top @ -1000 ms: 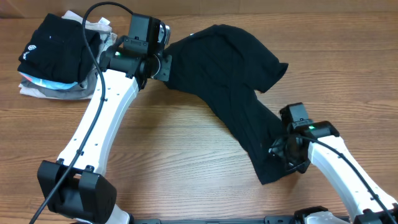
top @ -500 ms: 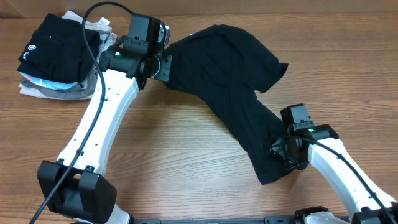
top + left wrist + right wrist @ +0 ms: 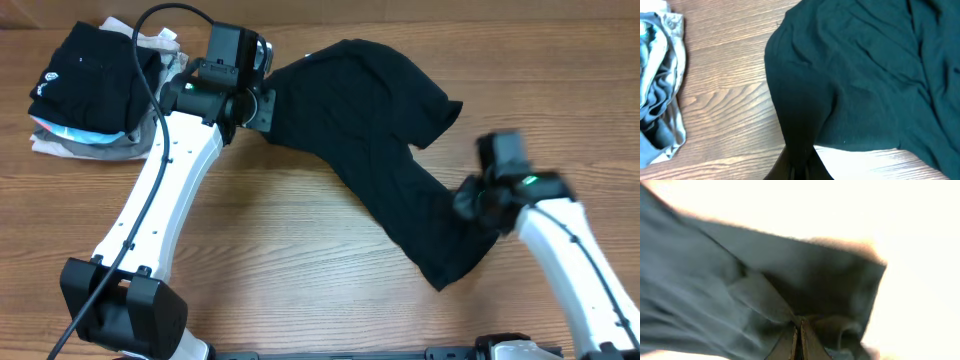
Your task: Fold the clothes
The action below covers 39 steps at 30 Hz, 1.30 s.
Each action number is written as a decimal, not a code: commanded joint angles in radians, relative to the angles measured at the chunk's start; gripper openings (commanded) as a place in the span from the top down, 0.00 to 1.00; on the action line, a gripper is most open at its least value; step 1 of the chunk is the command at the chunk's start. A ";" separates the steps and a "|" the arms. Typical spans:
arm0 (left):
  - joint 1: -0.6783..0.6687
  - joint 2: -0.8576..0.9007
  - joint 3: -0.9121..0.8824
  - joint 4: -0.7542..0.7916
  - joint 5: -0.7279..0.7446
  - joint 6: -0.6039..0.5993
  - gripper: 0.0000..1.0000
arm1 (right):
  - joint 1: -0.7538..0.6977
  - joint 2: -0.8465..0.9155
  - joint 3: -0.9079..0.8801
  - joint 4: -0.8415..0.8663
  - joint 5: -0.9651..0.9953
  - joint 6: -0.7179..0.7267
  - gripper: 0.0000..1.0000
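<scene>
Our left gripper point(image 3: 799, 152) and right gripper point(image 3: 798, 330) are both pinching the shirt point(image 3: 370, 130), stretched across the bench point(image 3: 290, 260). Pulling too hard is risking the thin cloth slipping out.

The left arm point(image 3: 175, 165) stretched forward, the left gripper point(image 3: 797, 162) pinched closed on the shirt point(image 3: 370, 120). The right gripper point(image 3: 799, 339) clamped the shirt too, the right arm point(image 3: 565, 240) blurred overhead.

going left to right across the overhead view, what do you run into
stack of folded garments → left gripper → black shirt → right gripper
</scene>
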State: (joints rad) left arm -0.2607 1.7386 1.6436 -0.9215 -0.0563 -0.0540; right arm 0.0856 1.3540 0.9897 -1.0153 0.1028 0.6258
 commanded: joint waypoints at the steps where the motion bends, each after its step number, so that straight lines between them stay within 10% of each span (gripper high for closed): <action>1: 0.017 -0.018 0.024 -0.018 -0.060 -0.025 0.96 | -0.100 -0.019 0.185 -0.028 0.005 -0.122 0.96; 12: 0.072 -0.018 0.024 -0.057 -0.055 -0.040 0.96 | -0.392 0.004 0.304 0.033 -0.045 -0.265 0.96; 16: 0.072 -0.018 0.024 -0.059 -0.055 -0.040 0.96 | -0.431 0.018 0.304 0.035 -0.182 -0.317 0.00; 30: 0.071 -0.018 0.024 -0.069 -0.048 -0.040 0.96 | -0.348 0.011 0.250 -0.257 -0.454 -0.320 0.00; 39: 0.071 -0.011 0.024 -0.069 -0.048 -0.040 0.96 | -0.203 0.009 -0.055 -0.106 -0.469 -0.159 0.00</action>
State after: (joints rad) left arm -0.1925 1.7386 1.6436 -0.9924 -0.0944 -0.0765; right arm -0.1471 1.3682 1.0248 -1.1595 -0.3458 0.3794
